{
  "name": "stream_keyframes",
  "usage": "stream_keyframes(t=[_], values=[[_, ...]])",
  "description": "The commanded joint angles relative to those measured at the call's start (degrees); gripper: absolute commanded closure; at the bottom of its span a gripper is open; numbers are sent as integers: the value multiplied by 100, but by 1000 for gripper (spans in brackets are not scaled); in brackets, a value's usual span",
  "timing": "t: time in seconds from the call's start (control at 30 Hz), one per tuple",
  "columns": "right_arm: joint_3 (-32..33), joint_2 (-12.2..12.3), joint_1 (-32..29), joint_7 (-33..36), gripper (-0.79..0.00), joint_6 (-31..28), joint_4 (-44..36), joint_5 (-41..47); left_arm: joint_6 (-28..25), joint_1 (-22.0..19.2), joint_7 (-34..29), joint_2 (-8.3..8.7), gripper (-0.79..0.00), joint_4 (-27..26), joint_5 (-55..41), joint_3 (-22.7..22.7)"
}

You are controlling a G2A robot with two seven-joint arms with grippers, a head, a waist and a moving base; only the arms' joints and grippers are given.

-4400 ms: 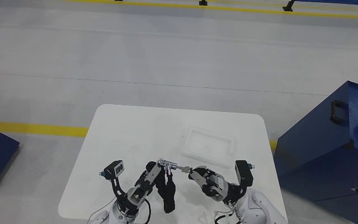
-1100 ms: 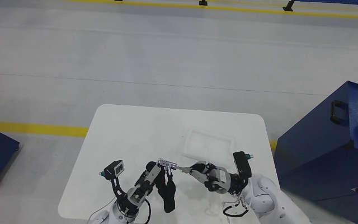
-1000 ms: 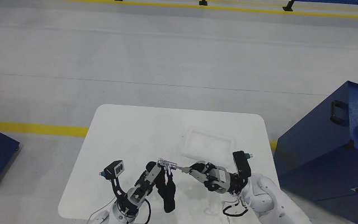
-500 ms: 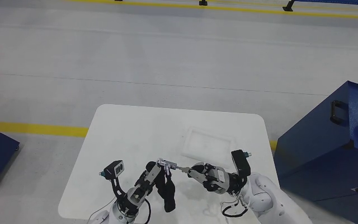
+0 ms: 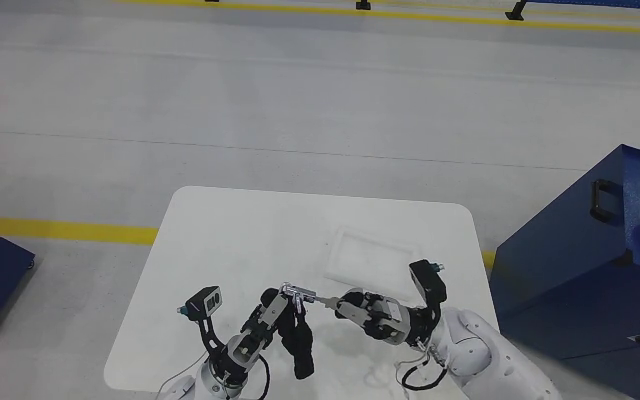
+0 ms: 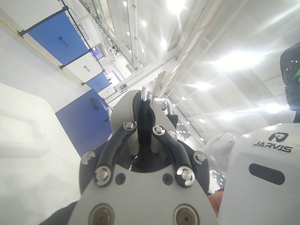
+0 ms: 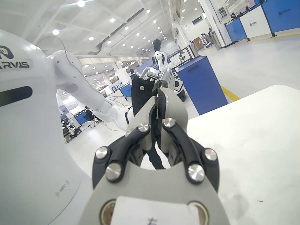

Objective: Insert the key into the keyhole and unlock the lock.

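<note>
Status entry: lock (image 5: 295,292) and key (image 5: 323,299) held end to end above the table (image 5: 230,250)

Item 1, lock. A bright metal body is held above the white table near its front edge, between the two grippers. A black strap (image 5: 297,350) is seen hanging from it toward the robot.

Item 2, left gripper (image 6: 143,100). The fingers are pressed together on the black material at the lock. The lock's bright metal is seen projecting just past the fingertips, so the lock is carried by this gripper.

Item 3, key. It is pinched at its head by the right gripper (image 7: 160,92), whose fingers are drawn almost together, the thin gap between them being taken up by the key. In the top view the shaft is pointed at the lock and its tip is met by the lock's end. How far it sits in the keyhole cannot be told.

Item 4, tray (image 5: 372,255). A shallow white tray is laid flat on the table beyond the grippers, on the right half, apart from the lock.

Item 5, cabinet (image 5: 590,250). A blue cabinet with a dark handle is stood on the floor beside the table's right side.
</note>
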Motion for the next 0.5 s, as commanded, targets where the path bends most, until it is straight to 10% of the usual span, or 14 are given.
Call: stream_keyframes(t=[0.0,0.47], values=[[-47,27,35,238,0,0,-13,351,0,0,0,0,0,0,0,0],[-108,171,137,1853,0,0,18,2228,0,0,0,0,0,0,0,0]])
